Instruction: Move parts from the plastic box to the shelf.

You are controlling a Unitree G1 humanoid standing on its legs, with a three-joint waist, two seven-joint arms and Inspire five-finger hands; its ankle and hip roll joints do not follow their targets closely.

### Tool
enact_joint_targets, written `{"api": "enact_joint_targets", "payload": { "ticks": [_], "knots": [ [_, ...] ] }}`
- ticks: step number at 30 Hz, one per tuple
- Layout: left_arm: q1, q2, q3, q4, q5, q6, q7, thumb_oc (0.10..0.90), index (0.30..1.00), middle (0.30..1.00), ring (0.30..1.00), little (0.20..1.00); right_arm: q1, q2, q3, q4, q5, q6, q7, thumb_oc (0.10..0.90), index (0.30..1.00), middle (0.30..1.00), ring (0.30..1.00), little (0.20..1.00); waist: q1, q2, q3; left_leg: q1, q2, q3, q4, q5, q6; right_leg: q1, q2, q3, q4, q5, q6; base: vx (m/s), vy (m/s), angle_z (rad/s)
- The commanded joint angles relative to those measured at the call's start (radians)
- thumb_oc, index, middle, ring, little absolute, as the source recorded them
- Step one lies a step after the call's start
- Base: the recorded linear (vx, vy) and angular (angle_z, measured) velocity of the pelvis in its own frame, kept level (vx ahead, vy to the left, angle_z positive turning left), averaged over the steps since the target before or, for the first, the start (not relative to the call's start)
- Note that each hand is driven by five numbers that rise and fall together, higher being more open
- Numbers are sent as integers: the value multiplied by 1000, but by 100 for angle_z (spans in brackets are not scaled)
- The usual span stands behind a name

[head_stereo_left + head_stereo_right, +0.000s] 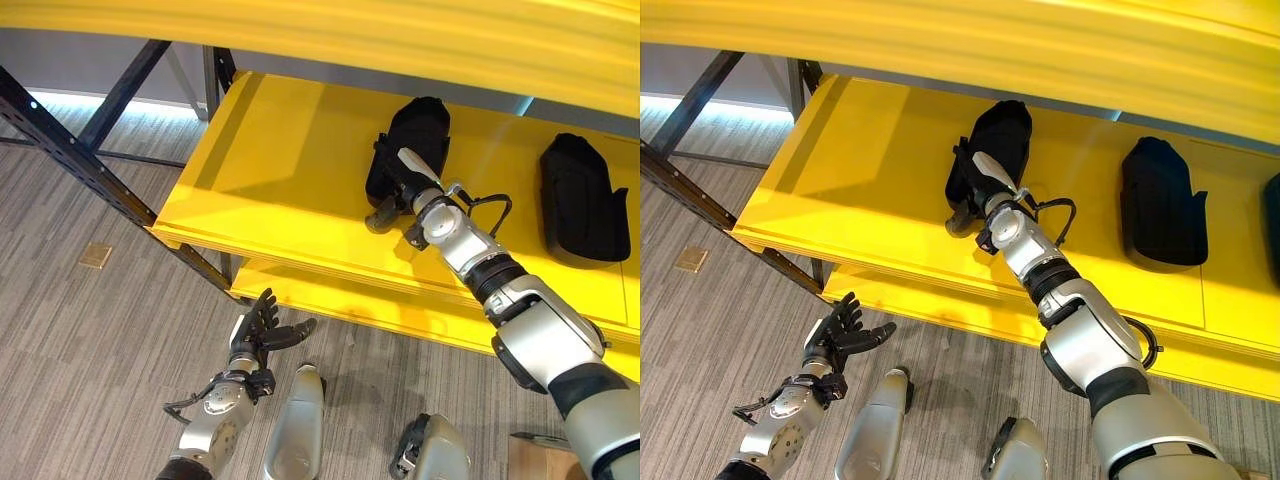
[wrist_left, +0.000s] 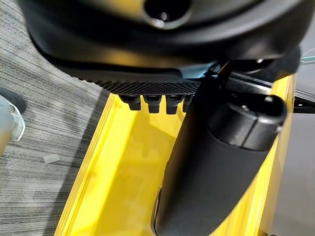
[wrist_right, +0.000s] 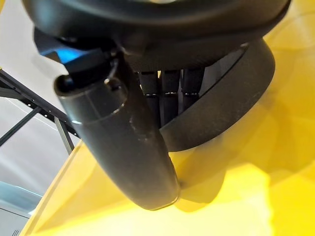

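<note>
Right hand [image 1: 405, 190] fingers largely hidden against the black part [image 1: 415, 135] on the yellow shelf [image 1: 270, 180], grip unreadable; a third dark part [image 1: 1274, 225] cut by the frame edge; wooden object [image 1: 535, 458] cropped at the corner.

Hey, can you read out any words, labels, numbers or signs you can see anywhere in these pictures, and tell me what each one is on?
None can be read.
The yellow metal shelf, the black moulded part under the right hand and the second black moulded part beside it show no lettering.
The small tan square plate on the grey carpet floor shows no print that can be made out.
The left hand bears no marking.
</note>
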Motion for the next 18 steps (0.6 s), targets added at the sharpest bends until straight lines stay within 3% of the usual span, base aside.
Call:
{"api": "enact_joint_targets", "payload": {
  "ticks": [1,18],
  "knots": [
    [-47,22,61,-36,7,-79,-25,900,1000,1000,1000,1000,-15,-71,17,-45,-9,-12,-9,900,1000,1000,1000,1000,-3,-17,-18,74,49,-28,28,-109,31,52,13,38,-99,81,-18,0,0,0],
    [-41,2,87,-31,17,-71,-21,900,1000,1000,1000,1000,96,-100,-4,-173,6,-21,16,900,1000,1000,1000,1000,-35,-30,-28,94,67,-17,-4,-91,24,56,26,40,-123,96,-16,1,-6,-2]
  ]
}}
